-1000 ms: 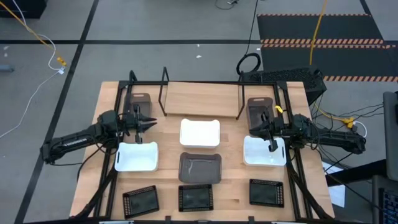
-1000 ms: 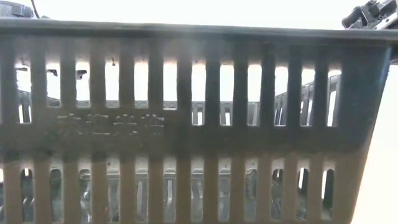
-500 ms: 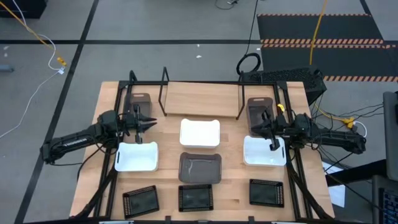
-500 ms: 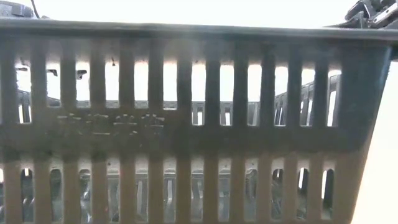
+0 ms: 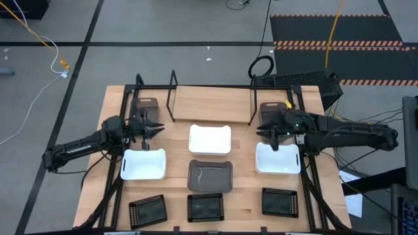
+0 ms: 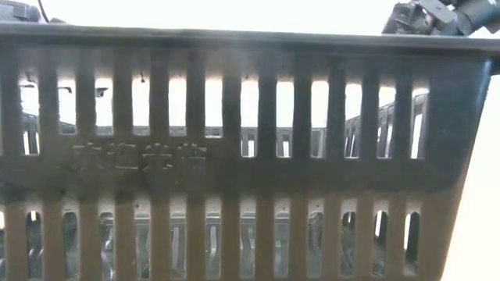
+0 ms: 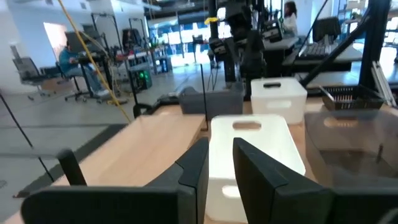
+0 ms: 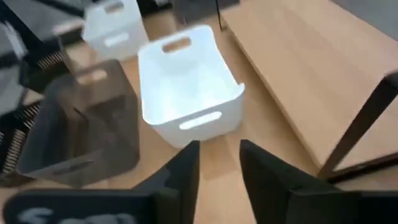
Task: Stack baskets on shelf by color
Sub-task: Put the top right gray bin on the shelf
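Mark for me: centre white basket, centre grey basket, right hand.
Centre white basket [image 5: 209, 140], high view, middle of its floor.
Centre grey basket [image 5: 209, 175], high view, middle of its floor.
Right hand [image 5: 266, 136], high view, midway between its fingertips, beside the right white basket.

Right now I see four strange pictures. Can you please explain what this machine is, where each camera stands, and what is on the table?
This is a robot with two dark arms at a wooden table. One camera looks straight down. A second sits at table height, behind a slatted basket wall. One more rides on each wrist. On the table lie white baskets, grey-brown baskets and flat black trays; the shelf runs along the far edge. The left gripper and right gripper hover, holding nothing; the right one's fingers stand open.
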`<move>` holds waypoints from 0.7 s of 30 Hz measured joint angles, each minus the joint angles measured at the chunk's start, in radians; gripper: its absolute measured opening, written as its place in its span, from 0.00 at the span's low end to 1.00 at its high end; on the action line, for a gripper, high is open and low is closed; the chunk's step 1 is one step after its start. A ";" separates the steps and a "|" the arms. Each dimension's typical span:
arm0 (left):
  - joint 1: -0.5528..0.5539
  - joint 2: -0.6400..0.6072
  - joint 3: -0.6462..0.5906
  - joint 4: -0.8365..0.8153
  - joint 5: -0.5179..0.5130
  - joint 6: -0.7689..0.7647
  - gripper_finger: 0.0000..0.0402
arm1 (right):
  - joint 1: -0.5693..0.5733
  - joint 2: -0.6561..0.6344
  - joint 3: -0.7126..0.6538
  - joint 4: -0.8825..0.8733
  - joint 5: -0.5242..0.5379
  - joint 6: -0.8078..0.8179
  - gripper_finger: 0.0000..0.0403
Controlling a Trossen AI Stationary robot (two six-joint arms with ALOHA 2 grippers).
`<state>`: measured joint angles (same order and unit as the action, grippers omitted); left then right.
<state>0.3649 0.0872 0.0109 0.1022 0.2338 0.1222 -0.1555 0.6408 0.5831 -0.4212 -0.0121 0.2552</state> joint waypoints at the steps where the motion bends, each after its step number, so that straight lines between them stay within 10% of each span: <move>1: 0.000 0.000 0.000 0.007 0.000 -0.001 0.19 | 0.000 0.041 0.051 -0.070 0.018 -0.013 0.31; 9: 0.000 0.000 0.000 0.073 0.000 -0.033 0.19 | 0.000 0.314 0.319 -0.549 0.194 -0.085 0.40; 21: 0.000 0.012 0.000 0.091 -0.033 -0.042 0.19 | 0.000 0.421 0.274 -0.856 0.059 -0.033 0.41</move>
<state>0.3649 0.0996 0.0109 0.1928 0.2012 0.0803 -0.1551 1.0614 0.8569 -1.2769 0.0468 0.2222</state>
